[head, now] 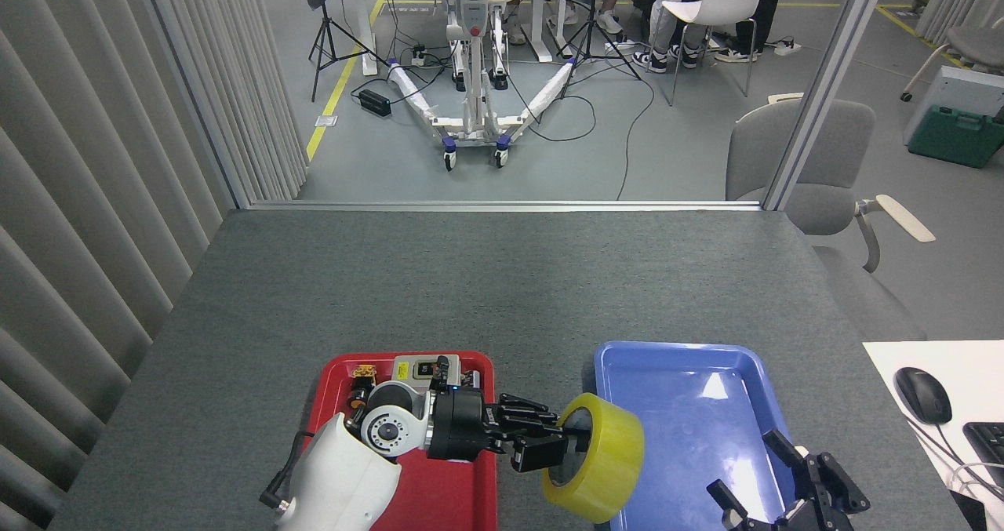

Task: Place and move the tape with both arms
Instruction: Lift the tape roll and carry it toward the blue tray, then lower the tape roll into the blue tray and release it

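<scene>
Cut off at the frame's bottom edge, the right black two-finger gripper (773, 474) is spread, empty. At its nine o'clock, the left black gripper (558, 447) pinches the translucent yellow packing-tape roll (594, 457) over the blue plastic tray's (674, 356) left rim.

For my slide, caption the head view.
Left gripper carries the tape toward the blue tray; right gripper moves in, open.

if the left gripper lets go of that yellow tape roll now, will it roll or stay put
The tape is held on edge by the left gripper, so it would probably roll once dropped. It looks stiff: it keeps its ring shape with a finger inside the core. Its glossy surface may be slippery. It hangs over the blue tray's left rim, so it could tip either way.
</scene>
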{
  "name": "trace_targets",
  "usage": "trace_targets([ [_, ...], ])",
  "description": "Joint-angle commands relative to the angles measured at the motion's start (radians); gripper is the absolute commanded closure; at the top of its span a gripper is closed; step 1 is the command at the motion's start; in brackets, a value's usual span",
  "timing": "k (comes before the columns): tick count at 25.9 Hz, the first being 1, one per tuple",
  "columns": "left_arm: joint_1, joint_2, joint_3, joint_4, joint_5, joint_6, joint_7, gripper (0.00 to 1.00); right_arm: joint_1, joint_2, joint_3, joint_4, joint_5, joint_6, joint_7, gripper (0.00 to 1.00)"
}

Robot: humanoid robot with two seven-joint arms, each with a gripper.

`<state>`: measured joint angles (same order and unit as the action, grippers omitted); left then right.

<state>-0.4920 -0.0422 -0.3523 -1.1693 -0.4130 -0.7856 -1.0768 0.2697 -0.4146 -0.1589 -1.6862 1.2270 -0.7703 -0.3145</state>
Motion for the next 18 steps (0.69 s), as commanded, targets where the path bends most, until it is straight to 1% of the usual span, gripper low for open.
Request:
trace_targets([
  [1, 0.007, -0.007, -0.007, -0.001, 0.002, 0.0, -0.002, 1.0, 0.005, -0.004, 0.032, -0.006, 0.0, -0.015, 0.014, 0.0],
  [9, 0.013, -0.034, -0.027, -0.003, 0.002, 0.0, 0.005, 1.0, 0.016, 0.01, 0.16, -0.052, 0.005, -0.015, 0.089, 0.0],
  [14, 0.013, -0.038, -0.036, -0.006, 0.002, 0.0, 0.028, 1.0, 0.06, 0.017, 0.19, -0.104, 0.008, -0.015, 0.091, 0.0],
  [18, 0.02, -0.041, -0.037, -0.01, 0.003, 0.0, 0.029, 1.0, 0.075, 0.03, 0.214, -0.109, 0.008, -0.015, 0.115, 0.0],
])
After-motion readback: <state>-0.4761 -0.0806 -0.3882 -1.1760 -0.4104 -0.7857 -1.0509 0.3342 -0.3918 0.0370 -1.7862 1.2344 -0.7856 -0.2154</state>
